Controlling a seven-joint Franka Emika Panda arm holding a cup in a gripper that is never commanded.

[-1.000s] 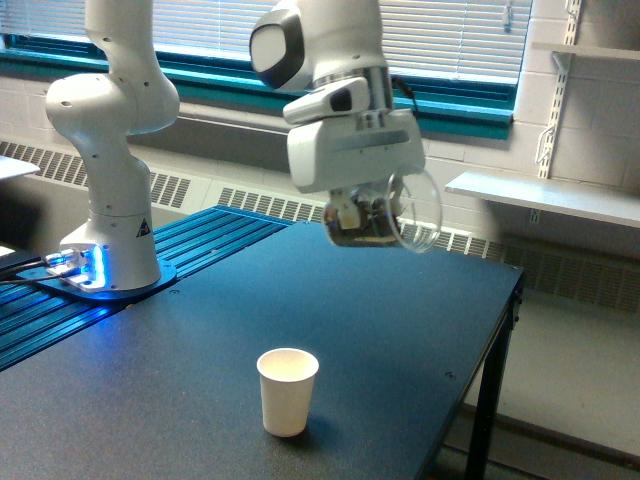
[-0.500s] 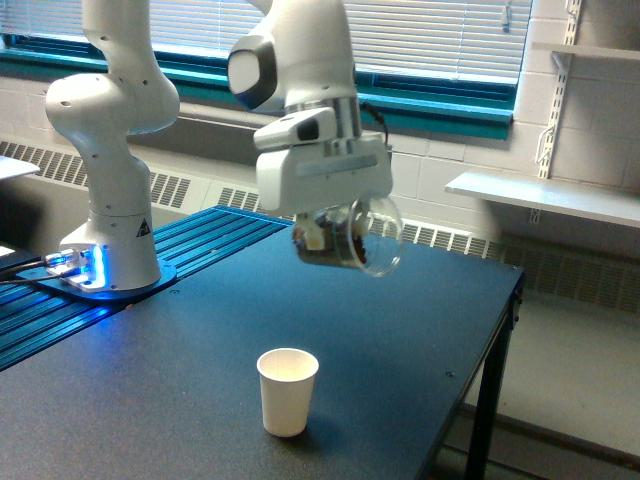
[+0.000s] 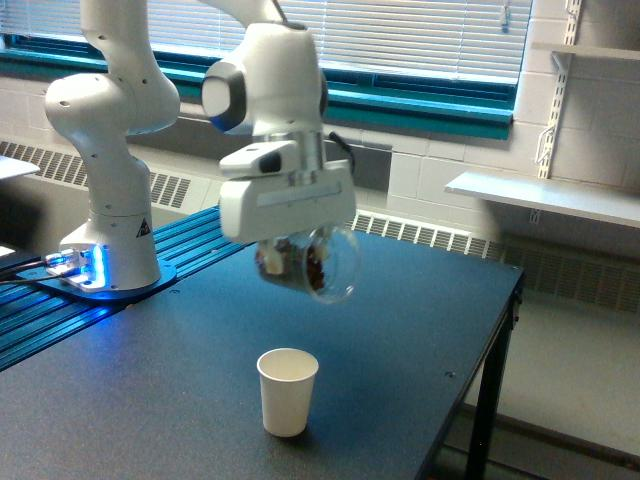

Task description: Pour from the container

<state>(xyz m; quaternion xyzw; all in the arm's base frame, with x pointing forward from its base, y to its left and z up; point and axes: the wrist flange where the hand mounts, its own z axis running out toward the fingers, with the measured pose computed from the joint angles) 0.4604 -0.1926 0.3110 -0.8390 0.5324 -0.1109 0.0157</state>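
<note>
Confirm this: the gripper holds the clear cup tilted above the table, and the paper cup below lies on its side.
Not quite. The exterior view shows the paper cup standing upright, mouth up. The rest holds: the gripper holds the clear cup tilted above the table.

I see a glossy white Panda arm (image 3: 110, 110), grey joint cap, blue-lit base, triangular black marking above base.

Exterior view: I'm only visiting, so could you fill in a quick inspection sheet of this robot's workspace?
Surface: dark table, bare apart from the cup.
Job's things: clear plastic cup, tilted, dark contents inside, held above the table; white paper cup upright below it.
Clutter: nothing seen.
End effector: end effector grips the clear cup.
Cables: dark cable behind the wrist; others at the blue-lit robot base.
Surroundings: window blinds, wall shelf, floor radiator.
</note>
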